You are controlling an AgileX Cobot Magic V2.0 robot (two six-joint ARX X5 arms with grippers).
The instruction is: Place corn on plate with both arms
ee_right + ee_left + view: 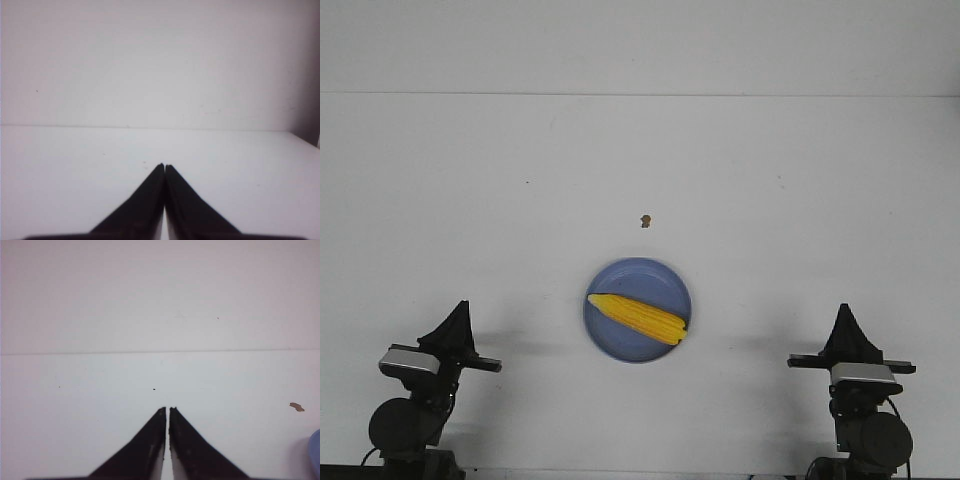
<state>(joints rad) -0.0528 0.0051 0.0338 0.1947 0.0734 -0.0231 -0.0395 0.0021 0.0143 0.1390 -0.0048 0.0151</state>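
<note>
The yellow corn [640,317] lies on the round periwinkle-blue plate [660,280] in the middle of the white table, its pointed end toward the left. My left gripper [459,309] is shut and empty at the front left, well apart from the plate; in the left wrist view [167,409] its jaws stand nearly together over bare table, and a sliver of the plate [316,452] shows at the edge. My right gripper [843,312] is shut and empty at the front right; in the right wrist view [164,166] its jaws are pressed together.
A tiny brown speck [645,221] lies on the table just behind the plate; it also shows in the left wrist view [296,406]. The table's far edge meets a white wall at the back.
</note>
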